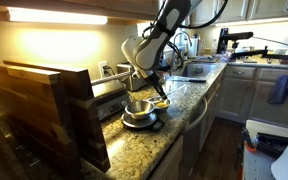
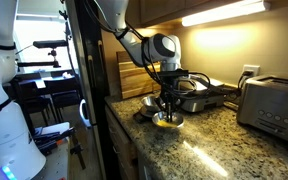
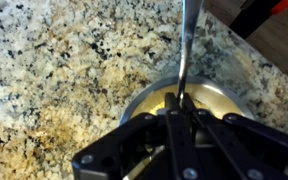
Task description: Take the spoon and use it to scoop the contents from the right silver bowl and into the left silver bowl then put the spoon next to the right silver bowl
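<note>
**Spoon in my grip, over the smaller bowl**

My fingers (image 3: 175, 112) are pressed together on the thin handle of the spoon (image 3: 185, 45). In the wrist view it runs straight away from me as a slim bright strip, across the speckled granite of the bench (image 3: 64, 70). I cannot make out the scoop end, which is lost among my own dark parts.

Directly beneath me lies the right silver bowl (image 3: 144, 95). Its shiny rim curves out on either side of my fingertips, and its inside shows a yellowish tone. In an exterior view I hang just above it (image 2: 167, 121), the arm coming down from above. The bowl sits on the bench near the front edge.

The left silver bowl (image 1: 136, 108) stands just beside it, larger and deeper, on something flat and dark. It also shows in an exterior view (image 2: 150, 102), behind the small bowl and partly hidden by my fingers (image 2: 166, 103).

Farther along the bench stands a toaster (image 2: 274, 105). A wooden board (image 1: 44, 105) fills the near corner of an exterior view.
</note>
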Robot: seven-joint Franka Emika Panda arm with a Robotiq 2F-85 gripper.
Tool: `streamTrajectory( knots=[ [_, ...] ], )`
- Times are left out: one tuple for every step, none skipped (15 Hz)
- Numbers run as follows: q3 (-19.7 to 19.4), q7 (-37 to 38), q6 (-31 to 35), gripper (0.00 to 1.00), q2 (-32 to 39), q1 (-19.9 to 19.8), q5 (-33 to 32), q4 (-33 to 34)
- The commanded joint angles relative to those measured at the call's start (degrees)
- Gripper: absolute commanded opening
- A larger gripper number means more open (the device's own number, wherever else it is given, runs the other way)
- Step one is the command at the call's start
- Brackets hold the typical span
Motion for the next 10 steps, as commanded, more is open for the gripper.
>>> streamTrajectory(
  knots=[
    [-1.1, 2.2, -5.5, 0.02, -1.8, 2.3, -4.8, -0.1],
    [-1.0, 2.4, -6.8, 0.02, -1.6, 2.6, -5.8, 0.1],
    [-0.8, 2.5, -8.7, 0.02, -1.1, 3.0, -7.1, 0.7],
    [-0.6, 2.6, -10.1, 0.02, -0.9, 3.3, -8.2, 1.1],
    [-0.4, 2.5, -12.0, 0.02, -0.2, 3.8, -9.4, 1.8],
    [-0.2, 2.3, -13.4, 0.02, 0.2, 4.1, -10.4, 2.1],
    [-0.1, 2.0, -15.1, 0.02, 1.0, 4.6, -12.0, 2.8],
    [0.1, 1.9, -16.1, 0.02, 1.5, 4.8, -13.1, 3.3],
    [0.4, 1.1, -16.5, 0.02, 2.1, 4.8, -14.0, 3.8],
    [0.5, 1.0, -16.7, 0.02, 2.7, 4.8, -14.8, 4.2]
  ],
)
